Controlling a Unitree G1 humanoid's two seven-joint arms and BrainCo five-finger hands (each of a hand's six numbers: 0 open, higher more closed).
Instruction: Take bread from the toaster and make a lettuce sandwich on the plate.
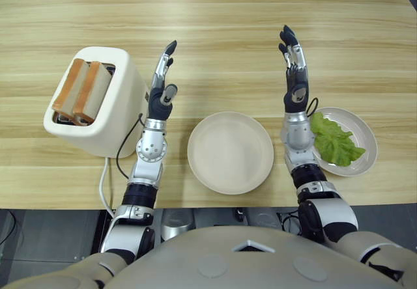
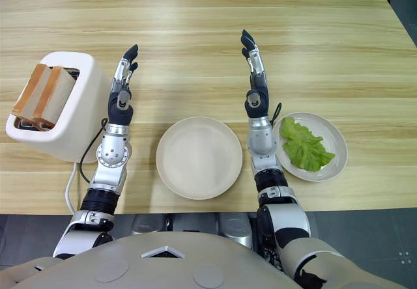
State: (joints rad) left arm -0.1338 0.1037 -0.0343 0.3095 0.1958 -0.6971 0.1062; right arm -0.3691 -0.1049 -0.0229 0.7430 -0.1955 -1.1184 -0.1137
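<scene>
Left hand (image 1: 163, 84) and right hand (image 1: 293, 74) are pointing forward over the wooden table (image 1: 228, 15), fingers stretching out straight, holding nothing. Nearest, a cream plate (image 1: 230, 152) is sitting between the arms. Lettuce (image 1: 333, 139) is lying on a second plate (image 1: 366, 133) just right of the right arm. Two bread slices (image 1: 81, 90) are standing in the toaster (image 1: 114, 123), just left of the left hand.

Light wood-grain bench (image 1: 260, 15) with a smooth low sheen, cream toaster (image 1: 124, 110) in smooth matt casing, bread slices (image 1: 81, 92) porous with browned crusts, matt cream plate (image 1: 230, 153), crinkled lettuce (image 1: 333, 140) on a smooth pale dish (image 1: 366, 133), left hand (image 1: 163, 84) and right hand (image 1: 294, 74) in glossy black plastic and silver metal
</scene>
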